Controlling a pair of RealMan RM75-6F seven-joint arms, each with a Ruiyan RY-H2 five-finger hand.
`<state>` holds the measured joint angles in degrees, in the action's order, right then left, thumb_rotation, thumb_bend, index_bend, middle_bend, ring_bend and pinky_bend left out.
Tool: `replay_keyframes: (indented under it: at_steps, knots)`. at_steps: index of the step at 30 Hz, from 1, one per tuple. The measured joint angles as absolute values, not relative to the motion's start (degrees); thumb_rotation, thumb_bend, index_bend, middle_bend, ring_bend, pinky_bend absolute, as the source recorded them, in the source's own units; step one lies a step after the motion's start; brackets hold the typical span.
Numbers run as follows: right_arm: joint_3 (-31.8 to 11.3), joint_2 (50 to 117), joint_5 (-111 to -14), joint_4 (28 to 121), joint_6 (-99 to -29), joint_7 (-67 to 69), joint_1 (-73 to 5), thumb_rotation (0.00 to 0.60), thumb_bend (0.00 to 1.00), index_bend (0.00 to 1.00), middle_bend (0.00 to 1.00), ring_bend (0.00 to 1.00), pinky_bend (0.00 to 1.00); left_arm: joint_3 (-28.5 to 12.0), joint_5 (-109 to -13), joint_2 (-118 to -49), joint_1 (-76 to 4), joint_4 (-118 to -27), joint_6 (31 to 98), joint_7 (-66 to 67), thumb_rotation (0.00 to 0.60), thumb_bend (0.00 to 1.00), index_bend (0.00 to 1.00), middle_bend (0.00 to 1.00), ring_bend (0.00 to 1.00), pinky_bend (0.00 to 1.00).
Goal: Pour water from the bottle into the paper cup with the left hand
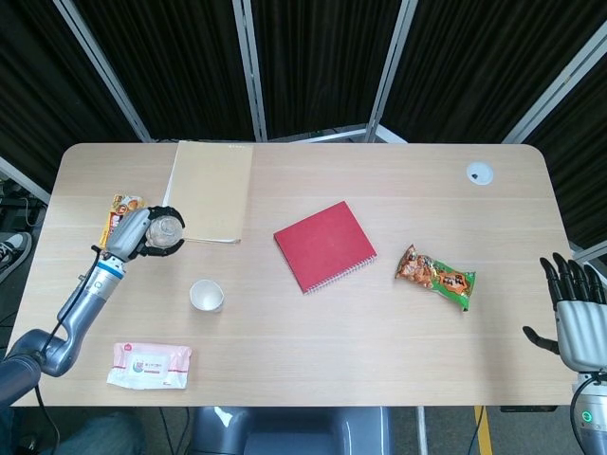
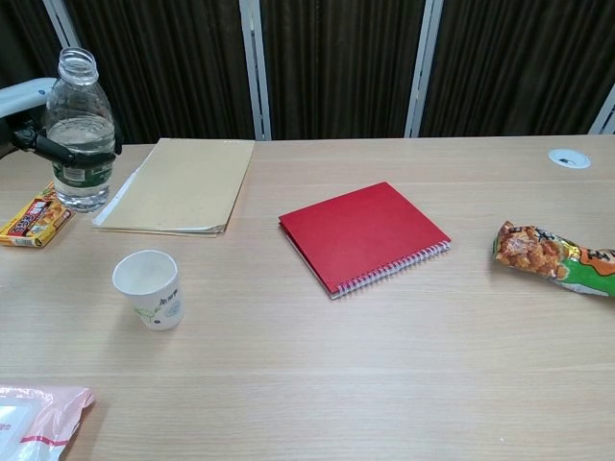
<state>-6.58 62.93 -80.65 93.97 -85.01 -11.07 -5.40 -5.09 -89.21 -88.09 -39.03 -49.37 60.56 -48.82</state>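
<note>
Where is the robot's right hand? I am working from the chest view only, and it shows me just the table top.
Observer: The head view shows the right hand just off the table's near right corner, open and holding nothing.
Operator: What is the pink thing cut off at my bottom left?
Observer: A pack of wipes, lying flat, nearer the robot than the paper cup.
Operator: How is the bottle held?
Observer: The left hand wraps the bottle from its left side.
</note>
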Motion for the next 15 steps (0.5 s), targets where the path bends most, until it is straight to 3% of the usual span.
replay_keyframes:
  at_steps: [15]
  knots:
    - [-6.7,62.6,-80.5,93.9,-86.0,-10.6,-4.7,0.600,0.00,0.00,0.00,0.00,0.00,2.8,-95.4,-83.1,-38.4,-50.2,60.7,-27.5,0.600,0.53,0.59,0.54,0.42,0.40]
